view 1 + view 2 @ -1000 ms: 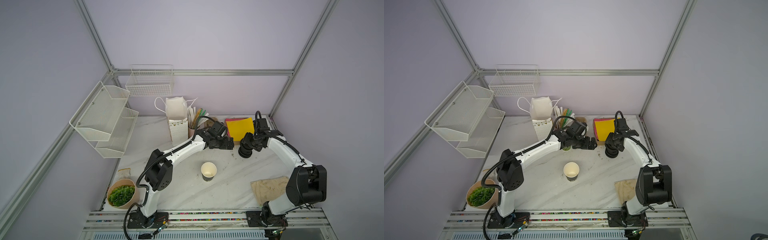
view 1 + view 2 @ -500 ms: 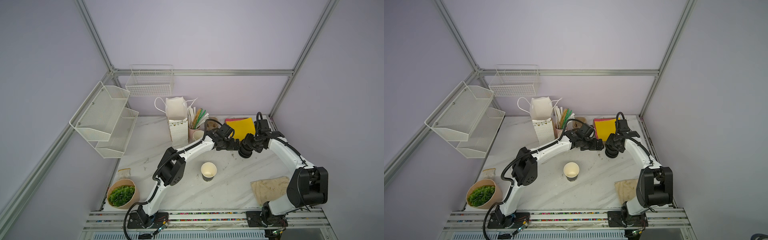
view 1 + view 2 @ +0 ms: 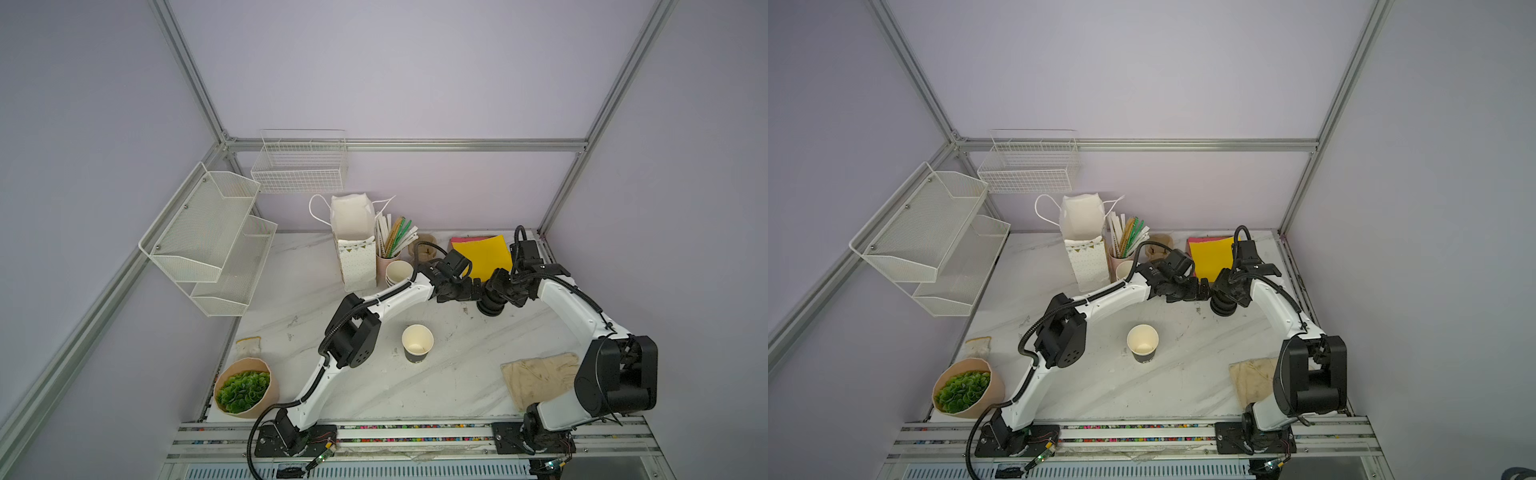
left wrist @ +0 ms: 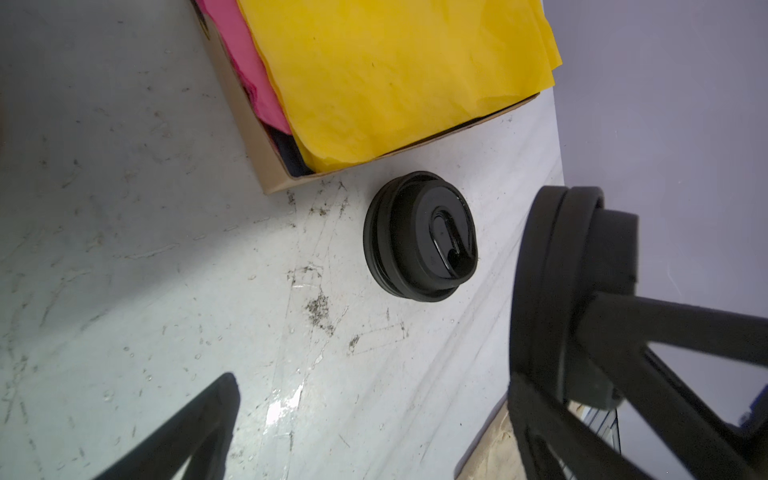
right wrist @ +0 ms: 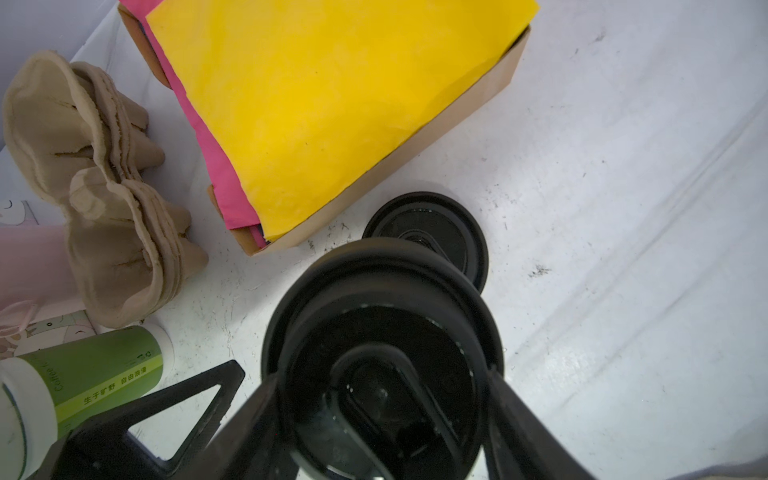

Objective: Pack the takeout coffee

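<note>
- Black paper cup (image 3: 417, 343), cream inside, stands upright and uncovered near the middle of the marble table (image 3: 457, 386), well apart from both arms.
- Right gripper (image 5: 380, 415) pinches a black lid (image 5: 374, 291) by its rim, held off the table toward the back right. The held piece shows doubled rims, and I cannot tell whether it is one lid or several nested.
- Left gripper (image 3: 468, 291) is spread wide with nothing in it, just beside that held lid.
- A second black lid (image 4: 419, 241) lies flat on the table by the corner of a cardboard box (image 4: 262, 162), which is topped with yellow paper (image 4: 395, 75) over pink sheets (image 4: 245, 54).
- Along the back edge are pulp cup carriers (image 5: 104, 187), a pink straw cup (image 3: 386, 262), a stack of green cups (image 5: 95, 374) and a white paper bag (image 3: 353, 253).
- The stack's print reads "Coffee" and "生于旷野 自由浪漫".
- Beige cloth (image 3: 540, 378) lies at the front right, and a potted plant (image 3: 245, 386) sits at the front left corner.
</note>
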Tool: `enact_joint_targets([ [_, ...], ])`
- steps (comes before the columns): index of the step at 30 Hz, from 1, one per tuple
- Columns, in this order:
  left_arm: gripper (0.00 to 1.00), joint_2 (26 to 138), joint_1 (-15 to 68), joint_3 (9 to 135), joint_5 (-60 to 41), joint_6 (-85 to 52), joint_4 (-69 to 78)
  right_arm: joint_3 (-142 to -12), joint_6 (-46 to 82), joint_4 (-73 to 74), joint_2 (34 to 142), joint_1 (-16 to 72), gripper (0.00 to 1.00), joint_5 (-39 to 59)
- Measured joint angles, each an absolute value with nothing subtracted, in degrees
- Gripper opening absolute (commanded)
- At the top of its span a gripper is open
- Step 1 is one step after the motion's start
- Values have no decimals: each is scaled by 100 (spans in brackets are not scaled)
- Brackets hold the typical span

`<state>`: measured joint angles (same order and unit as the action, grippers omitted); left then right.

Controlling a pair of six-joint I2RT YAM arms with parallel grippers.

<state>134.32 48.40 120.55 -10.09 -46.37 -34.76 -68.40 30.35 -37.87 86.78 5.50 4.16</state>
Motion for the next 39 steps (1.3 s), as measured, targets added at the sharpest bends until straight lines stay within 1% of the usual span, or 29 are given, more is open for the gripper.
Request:
enact_joint_targets([
  [7, 100, 13456, 4840, 12090, -1007, -4746, -3328, -6823, 3033, -3787, 8678, 539, 65, 421],
  [19, 100, 13861, 4847, 12230, -1013, -4849, -3179, -6823, 3017, -3785, 8678, 486, 65, 521],
  [28, 100, 13810, 4786, 12302, -932, -4683, -3199, -6823, 3022, -3789, 8678, 475, 65, 526],
  [33, 100, 13218, 4574, 12302, -696, -4244, -3387, -6823, 2965, -3833, 8650, 475, 66, 489],
  [35, 100, 12803, 4462, 12302, -510, -4001, -3494, -6823, 2906, -3865, 8591, 475, 66, 486],
  [39, 100, 11627, 4287, 12287, 82, -3332, -3695, -6866, 2775, -4018, 8361, 537, 66, 482],
])
